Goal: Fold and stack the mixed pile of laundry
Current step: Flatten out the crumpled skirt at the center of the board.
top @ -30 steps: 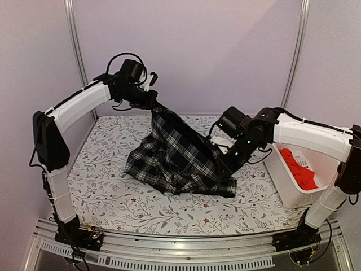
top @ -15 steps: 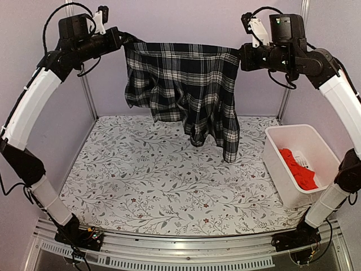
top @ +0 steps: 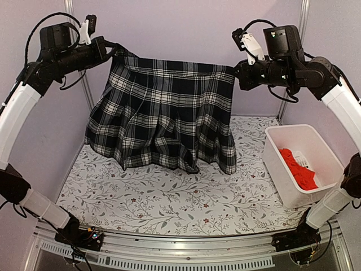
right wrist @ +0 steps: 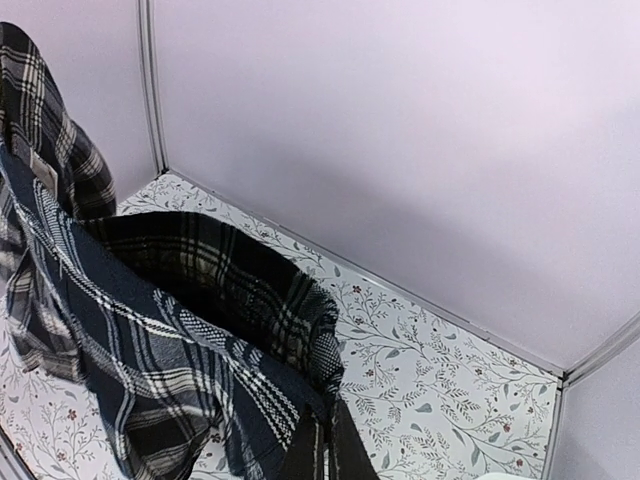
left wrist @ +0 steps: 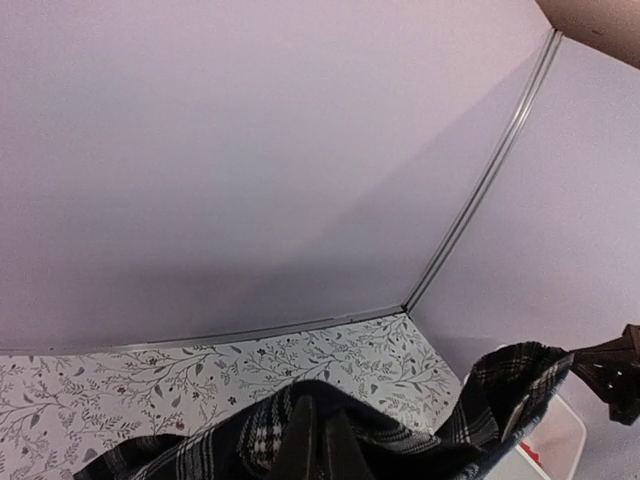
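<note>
Pale lilac walls [top: 186, 34] are closing in a table dressed in a floral table cover [top: 169, 203], and most of that surface is lying bare under the raised arms.

The plaid garment [top: 169, 118] is hanging in the air like a curtain, stretched by its top edge between the two arms. The left gripper [top: 114, 52] is pinching one upper corner with its jaws fully closed on the cloth. The right gripper [top: 236, 72] is doing the same at the other corner, and both wrist views are showing plaid fabric bunched right at the closed fingers. The lower hem is dangling close to the far part of the table. From above I cannot tell whether it is brushing the cover or hanging just clear. The red shirt [top: 296, 166] is lying crumpled inside the white basket [top: 282, 186] at the right, apart from the plaid.

By my reading, the arms are spreading the piece before laying it flat, so the folding itself is not yet begun.

- The grips are taking only a small bite of cloth, so a quick swing could be pulling a corner loose.
- The left side is flaring wider than the right, so a careless lowering may be landing it skewed or doubling the hem under.
- The right edge is hanging near the basket and could be snagging its rim.
</note>
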